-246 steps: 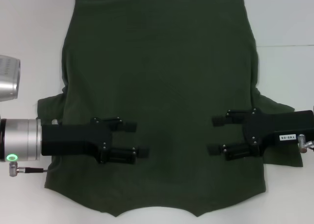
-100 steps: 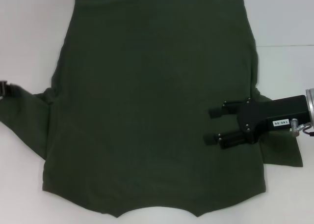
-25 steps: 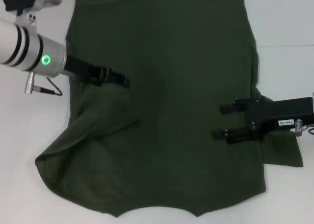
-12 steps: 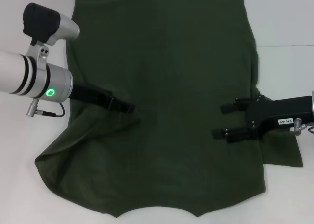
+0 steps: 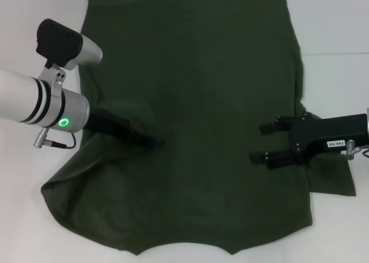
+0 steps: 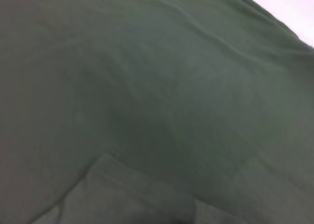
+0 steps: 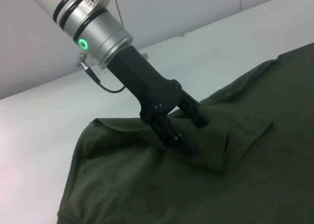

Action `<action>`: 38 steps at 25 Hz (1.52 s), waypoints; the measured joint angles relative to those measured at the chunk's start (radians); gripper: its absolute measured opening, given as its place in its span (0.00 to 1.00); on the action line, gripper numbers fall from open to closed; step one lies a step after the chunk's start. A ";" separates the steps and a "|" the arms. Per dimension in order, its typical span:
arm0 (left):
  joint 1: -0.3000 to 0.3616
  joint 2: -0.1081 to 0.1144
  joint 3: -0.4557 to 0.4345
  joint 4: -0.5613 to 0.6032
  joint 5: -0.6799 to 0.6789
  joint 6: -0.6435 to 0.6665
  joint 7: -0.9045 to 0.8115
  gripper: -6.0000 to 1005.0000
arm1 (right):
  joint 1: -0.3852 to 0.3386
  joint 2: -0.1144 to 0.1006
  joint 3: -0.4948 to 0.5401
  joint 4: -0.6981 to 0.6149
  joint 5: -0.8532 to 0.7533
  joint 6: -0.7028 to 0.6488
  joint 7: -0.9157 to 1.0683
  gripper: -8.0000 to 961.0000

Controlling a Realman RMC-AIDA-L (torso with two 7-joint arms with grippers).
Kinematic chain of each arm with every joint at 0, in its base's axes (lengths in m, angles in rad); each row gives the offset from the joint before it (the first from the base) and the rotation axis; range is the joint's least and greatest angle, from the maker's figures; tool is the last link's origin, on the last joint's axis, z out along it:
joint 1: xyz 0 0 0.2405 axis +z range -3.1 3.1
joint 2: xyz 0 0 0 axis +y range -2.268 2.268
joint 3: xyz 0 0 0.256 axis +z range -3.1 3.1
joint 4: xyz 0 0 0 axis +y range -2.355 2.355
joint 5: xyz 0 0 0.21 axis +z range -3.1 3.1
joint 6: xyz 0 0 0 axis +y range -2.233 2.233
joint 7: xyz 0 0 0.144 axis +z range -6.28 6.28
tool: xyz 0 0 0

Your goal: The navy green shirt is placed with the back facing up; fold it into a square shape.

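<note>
The navy green shirt (image 5: 196,72) lies spread on the white table, collar end nearest me. Its left sleeve is folded in over the body and forms a raised fold (image 5: 86,176). My left gripper (image 5: 154,142) is tipped down onto the shirt at the end of that folded sleeve. In the right wrist view its two fingers (image 7: 171,135) stand apart on the fabric, so the left gripper (image 7: 186,129) looks open. My right gripper (image 5: 257,142) is open and empty over the shirt's right side. The left wrist view shows green fabric (image 6: 171,86) and a corner of white table.
The right sleeve (image 5: 333,185) sticks out flat beyond the shirt's side, partly under my right arm. Bare white table (image 5: 34,228) surrounds the shirt on both sides. A seam in the table surface (image 5: 334,53) runs at the right.
My left gripper has swung toward me and to the right and lowered onto the shirt with the sleeve fold. My right gripper has stayed in place.
</note>
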 joint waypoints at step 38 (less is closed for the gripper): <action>0.348 -0.008 -0.482 -0.014 -0.366 0.678 0.757 0.90 | 0.087 -0.080 0.111 -0.007 -0.065 -0.035 0.769 0.96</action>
